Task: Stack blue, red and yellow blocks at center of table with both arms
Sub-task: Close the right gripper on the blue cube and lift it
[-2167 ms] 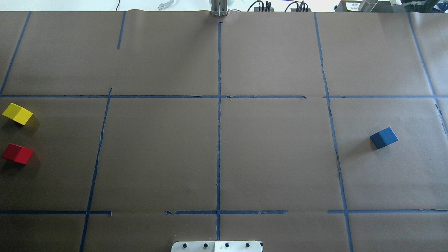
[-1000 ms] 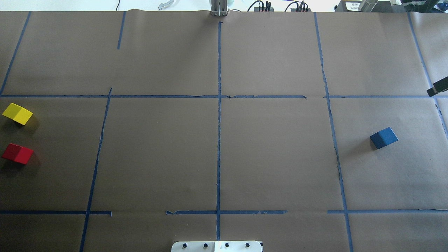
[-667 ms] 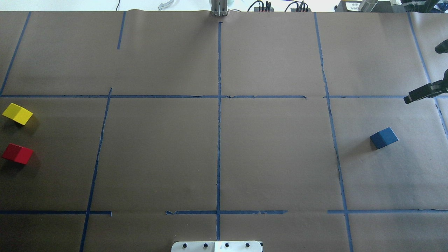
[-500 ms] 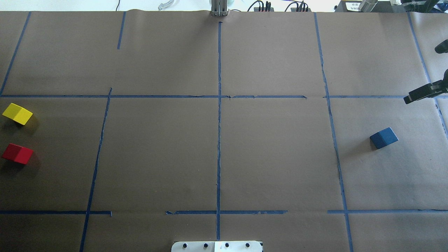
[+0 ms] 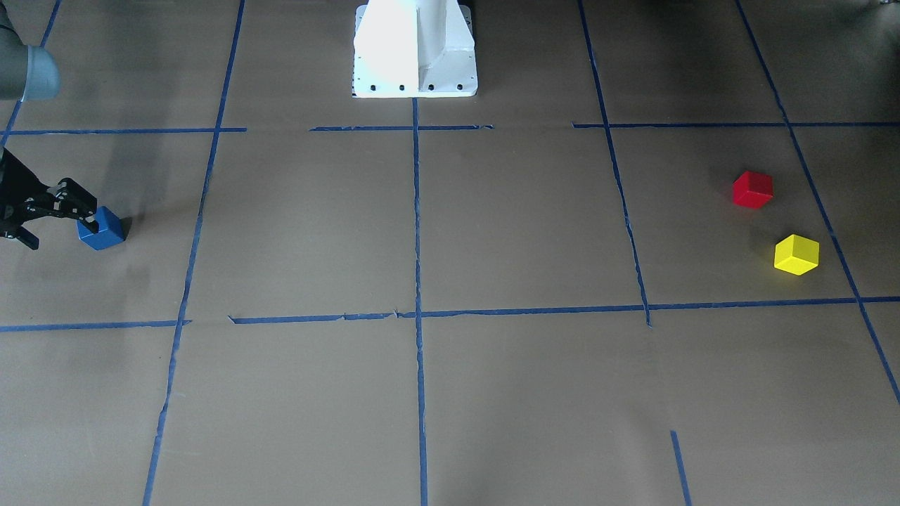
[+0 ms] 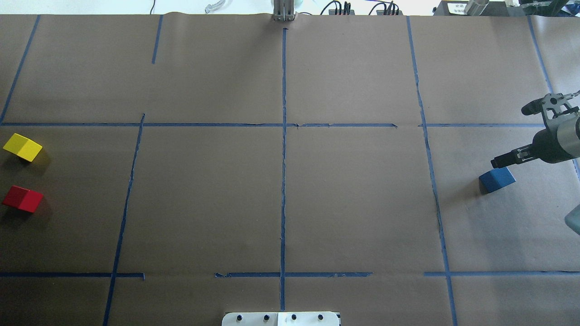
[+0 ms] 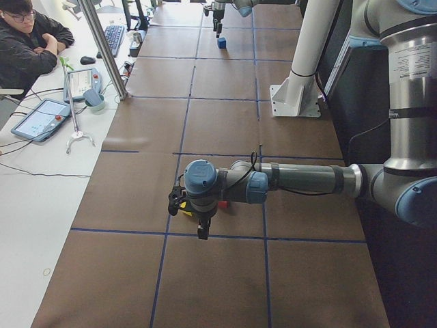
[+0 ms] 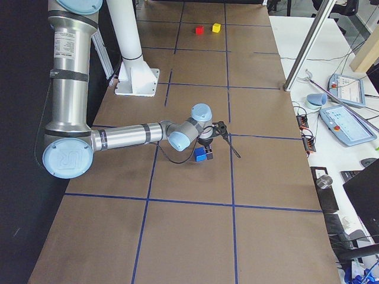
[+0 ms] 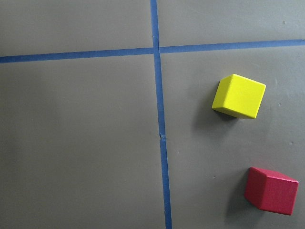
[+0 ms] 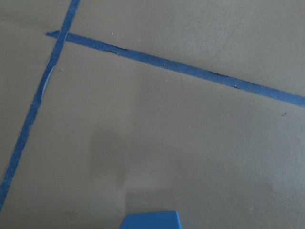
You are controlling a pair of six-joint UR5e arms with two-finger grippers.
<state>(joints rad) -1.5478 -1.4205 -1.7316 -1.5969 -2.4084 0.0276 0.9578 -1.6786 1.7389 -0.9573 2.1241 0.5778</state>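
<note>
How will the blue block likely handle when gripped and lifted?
The blue block looks like a solid, flat-faced cube, so it is probably stiff and easy to pinch squarely. Sitting flat on the brown paper, it should slide rather than roll if nudged. Its painted faces may be slightly slick.

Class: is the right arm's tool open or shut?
Open. In the overhead view the right tool has its fingers spread wide apart near the blue block, neither closed on it.

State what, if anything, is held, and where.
Nothing: blue block, red block and yellow block all lie free on the table; right gripper is open.
</note>
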